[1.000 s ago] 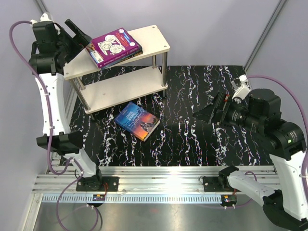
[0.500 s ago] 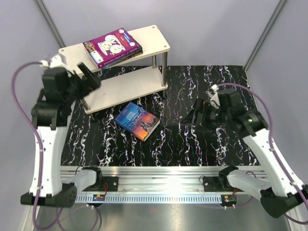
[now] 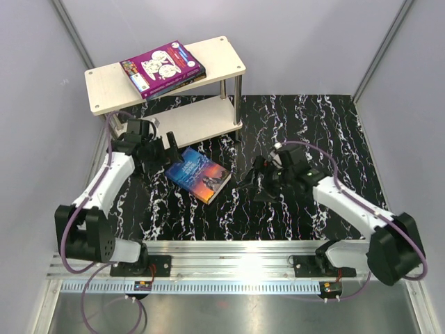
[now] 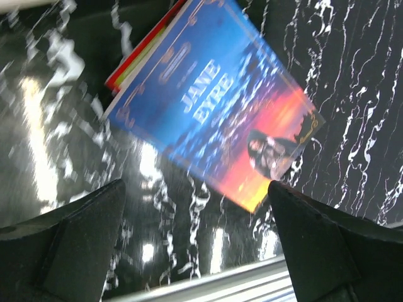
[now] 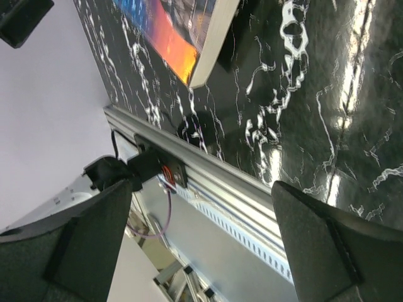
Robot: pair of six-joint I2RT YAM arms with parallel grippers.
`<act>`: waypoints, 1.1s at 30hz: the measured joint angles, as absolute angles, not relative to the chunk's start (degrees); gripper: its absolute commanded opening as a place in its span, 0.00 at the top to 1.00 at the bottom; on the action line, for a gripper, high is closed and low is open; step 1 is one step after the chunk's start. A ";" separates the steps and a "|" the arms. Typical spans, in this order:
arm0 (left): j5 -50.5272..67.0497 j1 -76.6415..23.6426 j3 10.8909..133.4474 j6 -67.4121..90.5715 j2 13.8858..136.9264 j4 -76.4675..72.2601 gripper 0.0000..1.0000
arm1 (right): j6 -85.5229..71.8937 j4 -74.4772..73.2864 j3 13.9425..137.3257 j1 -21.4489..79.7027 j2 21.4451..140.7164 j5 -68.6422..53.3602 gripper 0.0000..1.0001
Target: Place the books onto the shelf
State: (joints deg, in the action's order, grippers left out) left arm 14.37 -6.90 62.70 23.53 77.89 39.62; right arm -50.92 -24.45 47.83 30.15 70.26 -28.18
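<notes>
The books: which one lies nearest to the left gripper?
The blue book, flat on the black table right beside the left gripper. The purple book lies farther off, on the shelf top board.

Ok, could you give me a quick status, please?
Left gripper open, right gripper open, both empty. Blue book on table between them. Purple book on shelf. Nothing blocking.

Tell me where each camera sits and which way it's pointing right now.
Top external: above and behind the arm bases, facing down on the black marbled table, pale two-tier wooden shelf, left tool and right tool.
Left wrist: low over the table, facing the blue-covered paperback; own black fingers frame it.
Right wrist: low, tilted toward the silver near rail; own fingers show.
Shared: all three show the blue-covered paperback.
</notes>
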 measured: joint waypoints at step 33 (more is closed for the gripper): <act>12.73 -11.60 59.29 17.43 96.71 20.82 0.01 | -62.41 -6.07 47.29 31.20 87.18 -27.94 0.00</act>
State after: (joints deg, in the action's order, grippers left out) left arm 12.73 -11.60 59.29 17.43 96.71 20.82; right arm -62.41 -6.07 47.29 31.20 87.18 -27.94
